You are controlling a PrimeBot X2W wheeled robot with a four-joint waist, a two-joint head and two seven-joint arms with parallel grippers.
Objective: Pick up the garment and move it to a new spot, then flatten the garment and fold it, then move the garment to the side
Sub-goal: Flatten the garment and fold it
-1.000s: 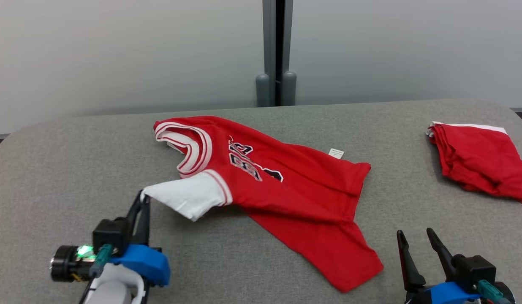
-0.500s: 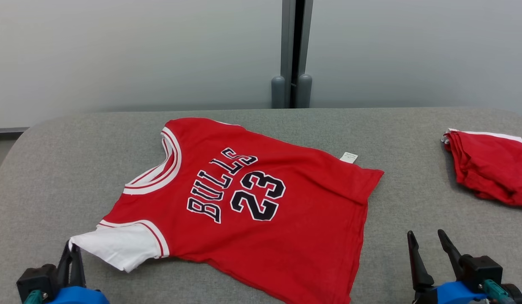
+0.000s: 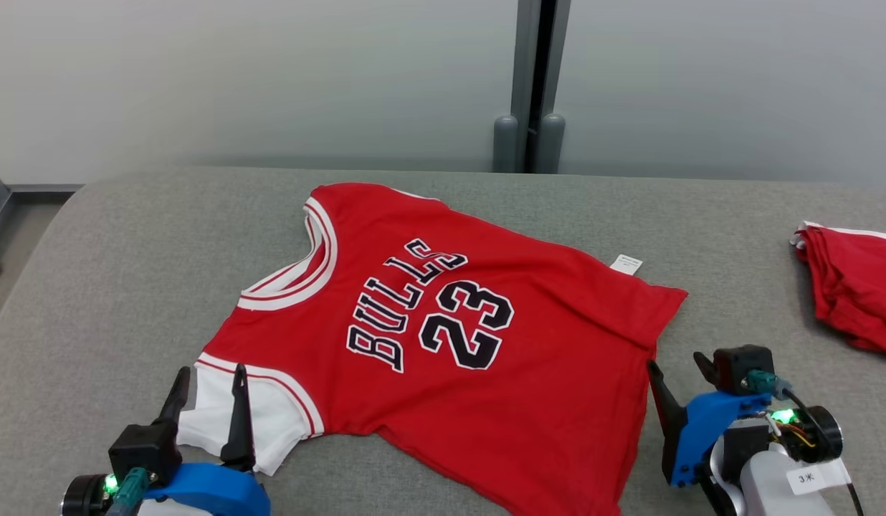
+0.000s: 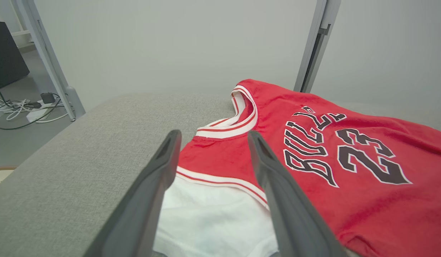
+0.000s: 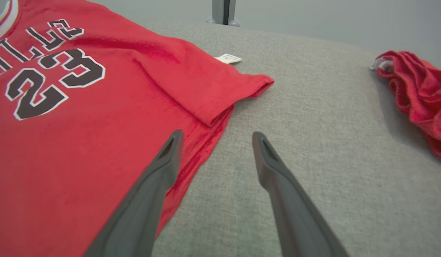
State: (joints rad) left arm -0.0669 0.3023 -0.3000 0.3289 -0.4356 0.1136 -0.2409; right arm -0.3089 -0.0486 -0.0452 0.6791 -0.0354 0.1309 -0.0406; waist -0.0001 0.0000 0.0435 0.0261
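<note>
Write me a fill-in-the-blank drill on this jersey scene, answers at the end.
The red jersey bears the number ____ beside the word BULLS.
The left gripper stands open over the jersey's ____ sleeve.
The right gripper has its jaws ____ at the jersey's edge.
Another red garment lies far to the robot's ____.
Missing: 23; white; open; right.

Even, diffuse light; no glare in your three views.
You have soft light from above: the garment (image 3: pixel 486 358) casts only a faint shadow on the table (image 3: pixel 127 251) along its hem. In your left wrist view the gripper fingers (image 4: pixel 142 214) go soft toward the bottom edge, and the posts (image 4: pixel 315 43) lean outward.
</note>
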